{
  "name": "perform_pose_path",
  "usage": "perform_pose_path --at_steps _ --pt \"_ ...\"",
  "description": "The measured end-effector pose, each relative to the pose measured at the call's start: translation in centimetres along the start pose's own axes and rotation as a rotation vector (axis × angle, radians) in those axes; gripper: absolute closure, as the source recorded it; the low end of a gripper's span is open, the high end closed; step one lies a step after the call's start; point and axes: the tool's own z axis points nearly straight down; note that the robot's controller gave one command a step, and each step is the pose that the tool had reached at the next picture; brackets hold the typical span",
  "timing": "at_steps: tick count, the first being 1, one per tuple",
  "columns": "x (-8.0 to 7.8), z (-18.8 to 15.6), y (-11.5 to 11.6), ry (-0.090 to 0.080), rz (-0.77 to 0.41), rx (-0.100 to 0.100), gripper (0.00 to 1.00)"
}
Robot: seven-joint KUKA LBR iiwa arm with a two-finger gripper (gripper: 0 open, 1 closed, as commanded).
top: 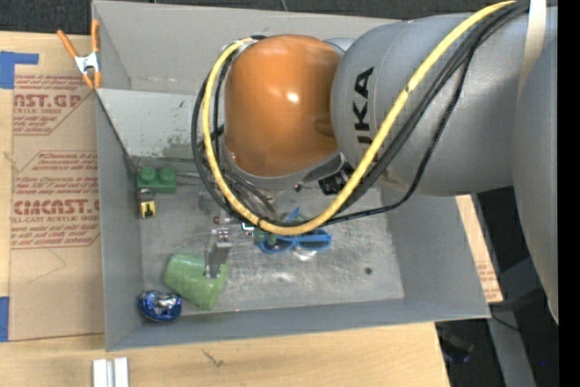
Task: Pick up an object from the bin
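Pale green cylinder lies on its side on the floor of the bin, towards 7 o'clock from the bin's middle. The gripper hangs at the cylinder's 4 o'clock end, its tip touching or just above the upper edge there. I cannot tell whether it is spread or pressed together.

The cylinder's long axis runs from about 10 o'clock to 4 o'clock. The 10 o'clock end looks rounded and narrower, and the 4 o'clock end looks broader. Whether either end is open is too unclear to say.

To do this step well, I judge the gripper should sit nearer the middle of the body, towards 10 o'clock, rather than at its end. The closing line should cross the long axis, so that the curved sides are squeezed and the cylinder cannot roll out. A blue round thing lies just beside it at 7 o'clock, so the descent should stay off that side. The green block and the small yellow-and-black piece lie well apart at 11 o'clock.
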Motion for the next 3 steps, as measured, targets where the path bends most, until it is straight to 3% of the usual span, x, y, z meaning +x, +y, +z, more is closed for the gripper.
perform_pose_path --at_steps 1,2,3 --pt "1.1 15.2 -0.8 -0.016 -0.121 -0.003 0.0" --pt "1.2 14.8 -0.7 -0.011 -0.121 -0.003 1.0" --pt "0.9 2.1 -0.1 -0.015 -0.171 -0.002 1.0"
